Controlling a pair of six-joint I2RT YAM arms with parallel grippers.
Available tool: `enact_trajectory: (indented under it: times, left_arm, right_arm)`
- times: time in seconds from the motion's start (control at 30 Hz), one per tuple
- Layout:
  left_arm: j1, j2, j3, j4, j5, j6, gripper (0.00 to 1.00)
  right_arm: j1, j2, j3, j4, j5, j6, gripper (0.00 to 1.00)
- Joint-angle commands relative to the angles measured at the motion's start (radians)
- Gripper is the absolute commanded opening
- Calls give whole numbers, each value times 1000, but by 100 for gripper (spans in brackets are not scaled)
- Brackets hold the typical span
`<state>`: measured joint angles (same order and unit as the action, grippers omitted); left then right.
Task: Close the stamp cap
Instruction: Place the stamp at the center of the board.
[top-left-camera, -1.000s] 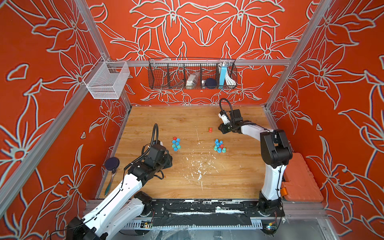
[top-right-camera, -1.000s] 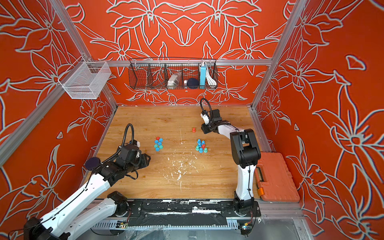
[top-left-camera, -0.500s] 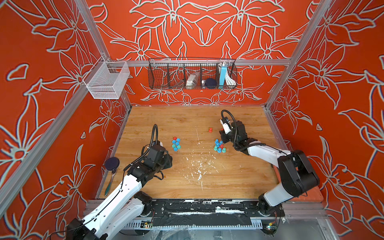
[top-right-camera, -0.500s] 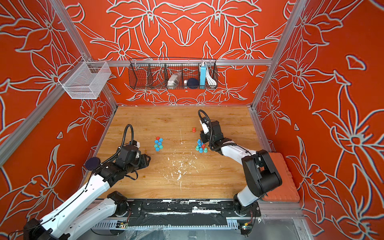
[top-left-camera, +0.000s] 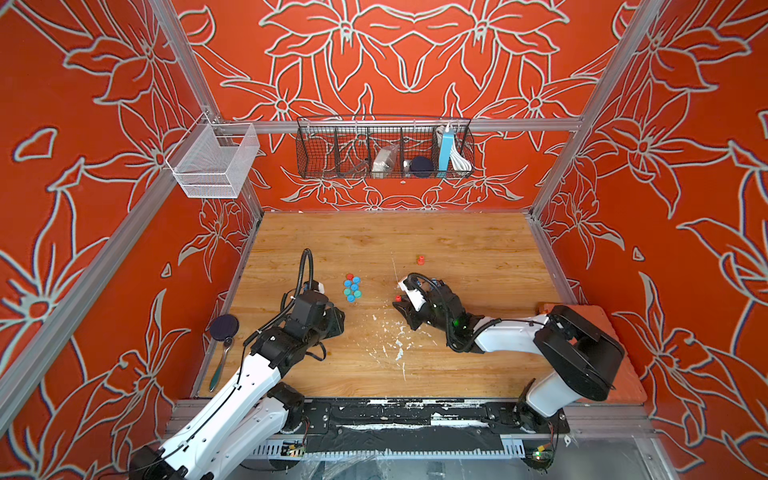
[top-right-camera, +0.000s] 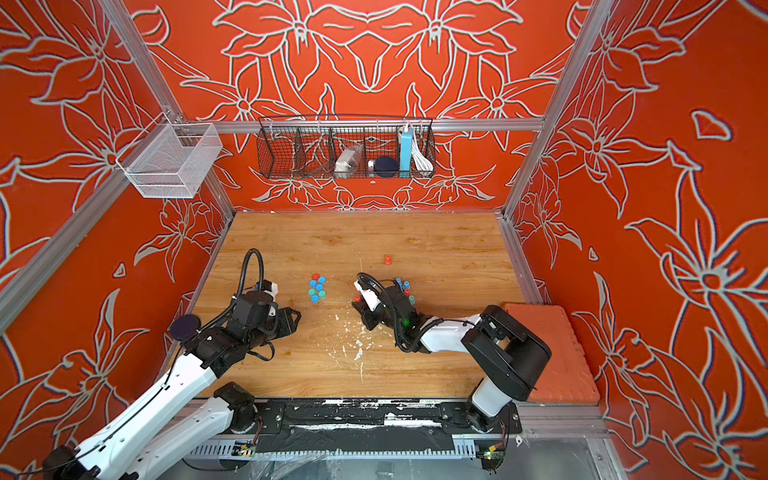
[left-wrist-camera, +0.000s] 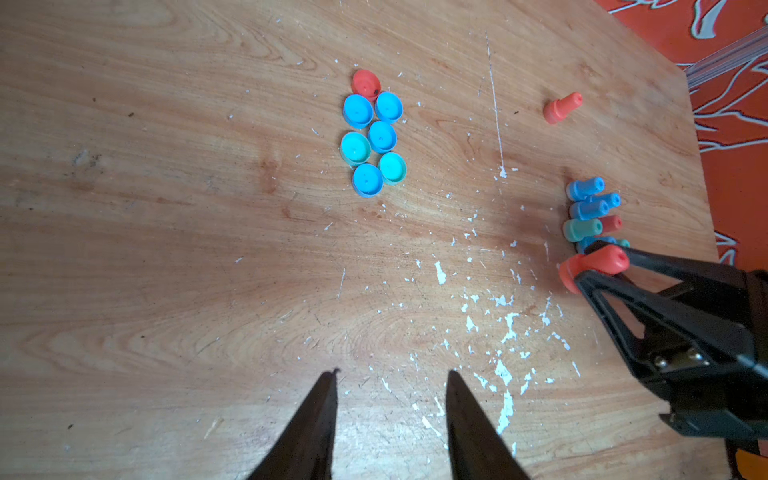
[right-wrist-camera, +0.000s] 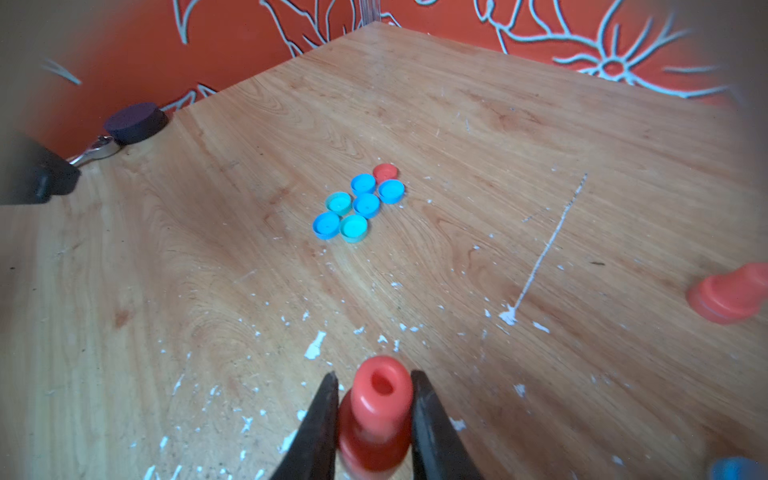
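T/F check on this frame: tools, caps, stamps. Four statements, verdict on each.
1. The right tool is shut on a red stamp. True.
2. The left tool holds a blue cap. False: its jaws stand apart with nothing between them.
3. The cap cluster contains exactly one red cap. True: the other six are blue or teal.
4. The lone red stamp sits among the caps. False: it stands by itself on the table, well apart from the cluster.
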<state>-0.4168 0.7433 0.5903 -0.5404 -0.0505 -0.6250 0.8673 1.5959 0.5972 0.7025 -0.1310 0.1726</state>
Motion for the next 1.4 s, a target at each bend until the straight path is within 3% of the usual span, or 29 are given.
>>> enact_trajectory:
  times: [0.0,0.43,1.0,1.37]
  left_arm:
    - [9,-27,-17,-25,-11,1,44]
    - [9,-51,-25,-36,3,-16,44]
    - [9,-43,-21,-35,7,-10,44]
    - [9,-38,-21,-19,12,-16,46]
  right_arm:
    - [30,28,-6,89,54,26,0]
    - [118,138,-69,153,118,39,0]
    - [155,221,-114,201,131,79,0]
    - [164,135,-129,102,117,57,28]
